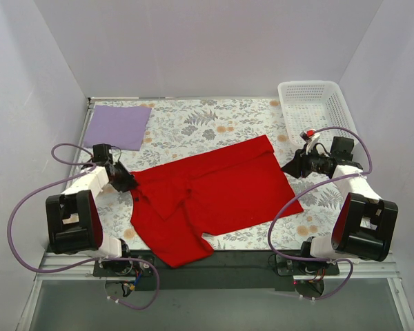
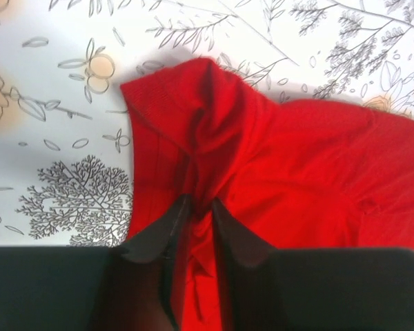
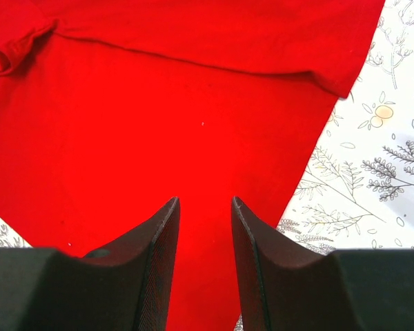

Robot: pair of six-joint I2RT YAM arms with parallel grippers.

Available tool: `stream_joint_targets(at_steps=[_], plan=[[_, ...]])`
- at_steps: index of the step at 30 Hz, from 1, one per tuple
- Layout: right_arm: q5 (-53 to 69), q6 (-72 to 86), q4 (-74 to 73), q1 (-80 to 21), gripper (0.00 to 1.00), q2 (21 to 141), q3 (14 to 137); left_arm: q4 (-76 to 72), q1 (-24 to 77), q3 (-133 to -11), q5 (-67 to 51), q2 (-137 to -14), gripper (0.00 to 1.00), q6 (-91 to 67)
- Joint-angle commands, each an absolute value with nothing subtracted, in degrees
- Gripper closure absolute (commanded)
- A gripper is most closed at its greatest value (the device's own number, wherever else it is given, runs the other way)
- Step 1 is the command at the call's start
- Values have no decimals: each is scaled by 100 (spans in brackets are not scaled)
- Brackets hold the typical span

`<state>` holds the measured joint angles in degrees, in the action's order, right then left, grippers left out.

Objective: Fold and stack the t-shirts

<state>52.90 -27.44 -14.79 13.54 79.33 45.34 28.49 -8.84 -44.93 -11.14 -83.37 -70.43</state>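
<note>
Progress: one t-shirt folded, the red one barely begun

The lavender t-shirt (image 1: 117, 126) is lying as a flat folded rectangle at the far left corner of the bench (image 1: 214, 121), so that half of the job is looking done. The red t-shirt (image 1: 221, 193) is lying spread across the middle of the bench, slanting from near left toward far right. Its far side is turned over in a band, and one part is reaching over the near edge. I am judging its folding as only just started, with the stacking onto the lavender one waiting after that.

The left hand (image 2: 200, 200) is sitting at the red shirt's left edge, its fingers standing a sliver apart over a raised ridge of cloth. Whether it is pinching that ridge or letting it go, I cannot tell. The right hand (image 3: 204, 201) is hovering released above the shirt's right edge, with nothing between its fingers.

Bare bench is showing along the far edge between the lavender shirt and the white basket (image 1: 283, 114) in the far right corner, and again left of the red shirt. The near edge is looking tightest, with cloth crowding the arm bases there. The basket is standing just beyond the right hand, narrowing its room to swing outward.
</note>
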Motion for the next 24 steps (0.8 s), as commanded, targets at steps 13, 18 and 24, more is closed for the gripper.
stream_joint_targets(at_steps=[13,18,24], plan=[[5449,-2874,-1591,1406,57,8033,4781,3225,-1011,-5686,-1020,-8734,71,-6293],[5441,-2874,-1591,1397,57,8068,4790,3419,-941,-5994,-861,-9131,71,-6091],[5441,-2874,-1600,1398,57,8104,4781,3428,-800,-6117,-879,-9448,73,-6073]])
